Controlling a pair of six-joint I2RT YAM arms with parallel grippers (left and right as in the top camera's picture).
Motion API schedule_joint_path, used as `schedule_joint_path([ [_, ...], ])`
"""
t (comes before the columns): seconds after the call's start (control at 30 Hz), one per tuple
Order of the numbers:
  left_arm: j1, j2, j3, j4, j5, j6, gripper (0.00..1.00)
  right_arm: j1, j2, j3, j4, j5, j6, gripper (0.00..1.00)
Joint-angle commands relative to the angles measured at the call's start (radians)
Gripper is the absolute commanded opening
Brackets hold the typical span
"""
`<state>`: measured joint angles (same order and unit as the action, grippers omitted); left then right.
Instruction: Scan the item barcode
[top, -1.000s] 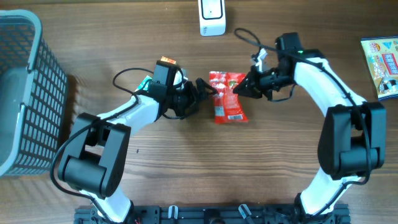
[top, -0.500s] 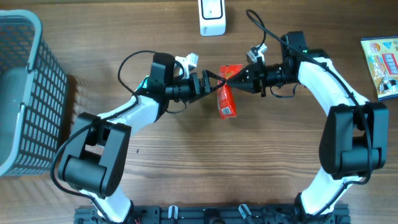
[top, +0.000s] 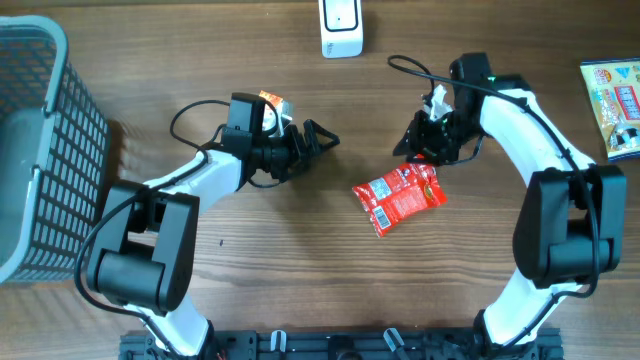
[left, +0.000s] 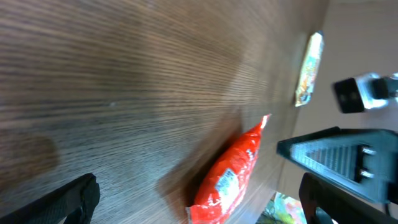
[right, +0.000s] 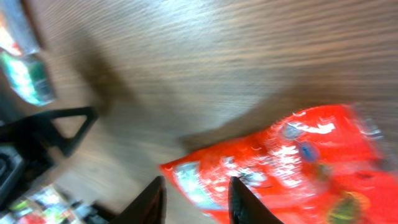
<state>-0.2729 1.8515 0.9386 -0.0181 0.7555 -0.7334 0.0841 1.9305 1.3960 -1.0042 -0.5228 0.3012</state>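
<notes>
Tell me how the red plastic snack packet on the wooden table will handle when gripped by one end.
The red plastic snack packet looks thin and crinkled, so it will probably flop and sag. Its glossy film may slip when pinched. It lies flat, so rolling seems unlikely.

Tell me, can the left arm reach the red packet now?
Probably yes: the left gripper is open, and only bare table lies between it and the red packet. The right gripper hangs near its far end.
</notes>
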Motion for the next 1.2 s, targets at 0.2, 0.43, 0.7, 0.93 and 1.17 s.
schedule_joint_path([
  [0.2, -0.174, 0.008, -0.003, -0.151, -0.095, -0.159, 0.5, -0.005, 0.037, 0.061, 0.177, 0.175, -0.298, 0.56],
  [0.43, -0.301, 0.008, -0.003, -0.27, -0.209, -0.331, 0.18, -0.004, 0.076, -0.011, 0.093, 0.174, -0.263, 0.53],
  [0.7, -0.34, 0.009, -0.003, -0.055, -0.309, -0.413, 0.15, -0.002, 0.076, -0.05, -0.135, 0.116, -0.22, 0.46],
  [0.93, -0.291, -0.008, -0.003, -0.017, -0.316, -0.288, 0.35, 0.066, 0.076, -0.185, -0.062, 0.1, -0.223, 0.75],
  [1.17, -0.177, -0.049, -0.016, -0.43, 0.003, -0.216, 0.53, 0.065, 0.076, -0.185, -0.049, -0.021, -0.339, 1.0],
])
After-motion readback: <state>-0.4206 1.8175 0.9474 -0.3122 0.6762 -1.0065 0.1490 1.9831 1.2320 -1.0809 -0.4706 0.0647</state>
